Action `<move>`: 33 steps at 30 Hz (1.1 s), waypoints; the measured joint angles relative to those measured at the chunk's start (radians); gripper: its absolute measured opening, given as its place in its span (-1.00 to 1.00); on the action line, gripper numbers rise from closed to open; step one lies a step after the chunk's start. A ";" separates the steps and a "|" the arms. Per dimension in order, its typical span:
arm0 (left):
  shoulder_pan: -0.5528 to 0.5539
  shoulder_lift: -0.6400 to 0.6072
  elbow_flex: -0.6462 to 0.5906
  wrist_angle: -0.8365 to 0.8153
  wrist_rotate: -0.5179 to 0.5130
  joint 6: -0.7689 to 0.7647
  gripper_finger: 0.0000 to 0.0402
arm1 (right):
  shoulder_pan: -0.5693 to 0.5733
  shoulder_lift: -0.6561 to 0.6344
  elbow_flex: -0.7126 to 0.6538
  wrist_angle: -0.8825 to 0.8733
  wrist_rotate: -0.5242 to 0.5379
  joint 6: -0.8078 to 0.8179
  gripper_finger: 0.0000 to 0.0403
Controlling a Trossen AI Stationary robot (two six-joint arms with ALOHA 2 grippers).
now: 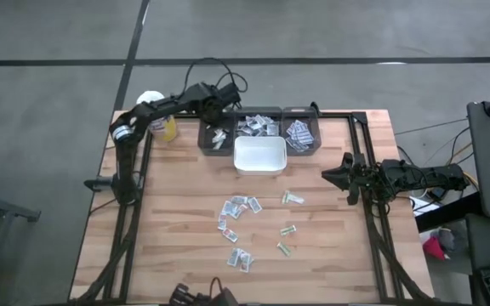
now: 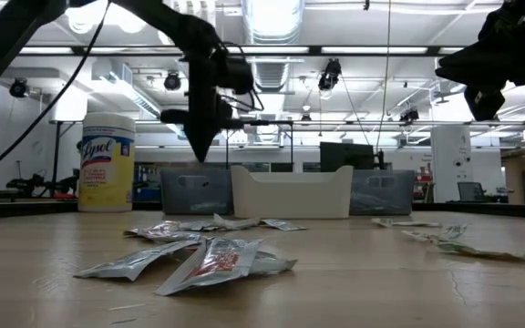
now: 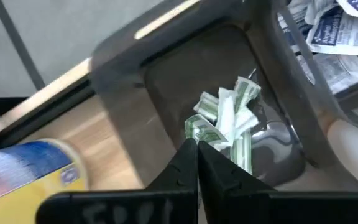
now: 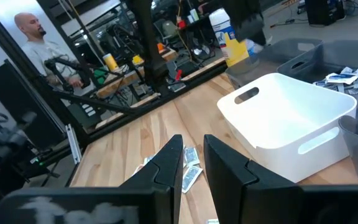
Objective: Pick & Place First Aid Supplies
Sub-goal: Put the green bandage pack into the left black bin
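I see my left hand [image 3: 197, 148] clenched, empty — poised over the grey plastic bin [image 3: 166, 74] with green-striped white paper packets [image 3: 229, 118] just beneath | right hand [image 4: 193, 163] slightly parted, holding nothing, hanging beside the white plastic tub [image 4: 291, 112] | more small flat packets [image 1: 241, 208] loose on the wooden tabletop [image 1: 177, 229] — below and ahead of it

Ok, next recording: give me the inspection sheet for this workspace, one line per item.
Surface: wooden table, bare around the scatter.
Job's things: loose packets mid-table; green-print packets in left grey bin; more in middle bin and right bin; white tub empty.
Clutter: yellow wipes bottle at the table's far left corner.
Grippers: left gripper shut, above left grey bin, holding nothing; right gripper open, empty, at the table's right edge.
Cables: black loops behind left arm.
Surroundings: person at a bench beyond the table.
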 joint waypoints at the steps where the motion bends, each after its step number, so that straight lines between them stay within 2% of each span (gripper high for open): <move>1: 0.000 0.000 -0.027 0.034 0.003 0.000 -0.99 | 0.000 0.000 0.000 0.000 0.000 0.000 -0.69; 9: 0.000 0.000 -0.188 0.223 0.121 0.015 -0.87 | 0.000 0.000 0.000 0.000 0.000 0.000 -0.69; 16: 0.000 -0.003 -0.230 0.234 0.127 0.021 -0.67 | 0.000 0.000 0.000 0.000 0.001 0.000 -0.69; 21: -0.003 -0.017 -0.177 0.229 0.132 0.023 -0.58 | 0.000 0.000 0.000 0.000 0.000 0.000 -0.69; 25: -0.035 -0.036 -0.097 0.234 0.205 0.045 -0.57 | 0.000 0.000 0.000 0.000 0.001 0.000 -0.69; 29: -0.108 -0.051 -0.012 0.269 0.289 0.133 -0.57 | 0.000 0.000 0.000 0.000 0.001 0.000 -0.69; 33: -0.222 -0.051 0.054 0.325 0.317 0.226 -0.57 | 0.000 0.000 0.000 0.000 0.001 0.000 -0.69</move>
